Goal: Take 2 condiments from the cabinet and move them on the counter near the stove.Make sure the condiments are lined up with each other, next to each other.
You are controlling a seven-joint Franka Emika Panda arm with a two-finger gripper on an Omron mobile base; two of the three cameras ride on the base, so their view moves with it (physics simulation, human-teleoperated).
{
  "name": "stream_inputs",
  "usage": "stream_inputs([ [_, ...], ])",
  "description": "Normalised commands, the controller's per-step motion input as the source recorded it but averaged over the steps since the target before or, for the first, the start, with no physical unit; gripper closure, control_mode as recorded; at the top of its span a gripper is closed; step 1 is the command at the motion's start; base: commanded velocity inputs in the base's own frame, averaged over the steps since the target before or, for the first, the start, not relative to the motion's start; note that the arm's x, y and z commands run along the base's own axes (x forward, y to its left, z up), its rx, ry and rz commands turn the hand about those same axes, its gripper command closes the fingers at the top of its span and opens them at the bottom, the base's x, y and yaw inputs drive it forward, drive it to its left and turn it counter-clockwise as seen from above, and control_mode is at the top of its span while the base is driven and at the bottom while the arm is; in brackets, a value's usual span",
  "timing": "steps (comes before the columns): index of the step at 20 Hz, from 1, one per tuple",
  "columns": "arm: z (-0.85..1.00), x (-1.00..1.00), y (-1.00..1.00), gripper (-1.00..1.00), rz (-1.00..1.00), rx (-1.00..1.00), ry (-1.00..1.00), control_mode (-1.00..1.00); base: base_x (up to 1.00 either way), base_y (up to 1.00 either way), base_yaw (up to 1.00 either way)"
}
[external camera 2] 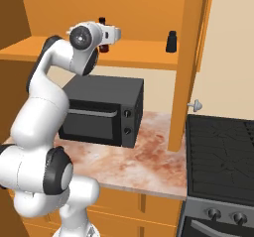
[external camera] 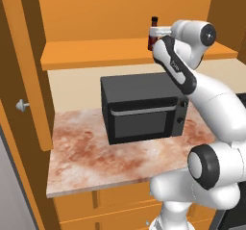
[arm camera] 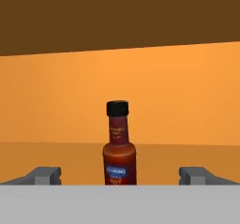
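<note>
— Two grey finger tips (arm camera: 46, 175) of the white arm's pincer (arm camera: 120, 177) stand spread wide, one on each side of the slim dark red sauce bottle with the black cap (arm camera: 119, 148). Nothing is gripped; I see clear gaps between the tips and the glass.

— So where is that bottle standing?

— Upright on the flat shelf board of the orange-brown wooden wall cabinet (external camera 2: 139, 55), near its middle as I look from the right side. The hand is level with it, reaching in over the boxy black microwave with the silver handle (external camera: 141, 108).

— And the second condiment?

— The shorter dark grey-black tapered shaker (external camera 2: 171, 41) sits on the same shelf, well apart from the bottle, near the cabinet's right upright.

— What lies below?

— The microwave rests on the reddish-brown and cream marbled stone counter (external camera: 91, 154). To the right of that slab is the flat black cooktop with dark grates (external camera 2: 221, 154). An open cabinet door with a small round metal knob (external camera 2: 196, 105) hangs between them.
</note>
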Motion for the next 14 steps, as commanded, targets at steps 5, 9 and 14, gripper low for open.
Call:
stream_inputs([
  [5, 0.00, 0.39, 0.00, -1.00, 0.00, -0.06, 0.00, -1.00, 0.00, 0.00, 0.00],
  [9, -0.04, 0.31, 0.00, -1.00, 0.00, -0.05, 0.00, -1.00, 0.00, 0.00, 0.00],
  [14, -0.16, 0.17, 0.01, -1.00, 0.00, -0.05, 0.01, -1.00, 0.00, 0.00, 0.00],
])
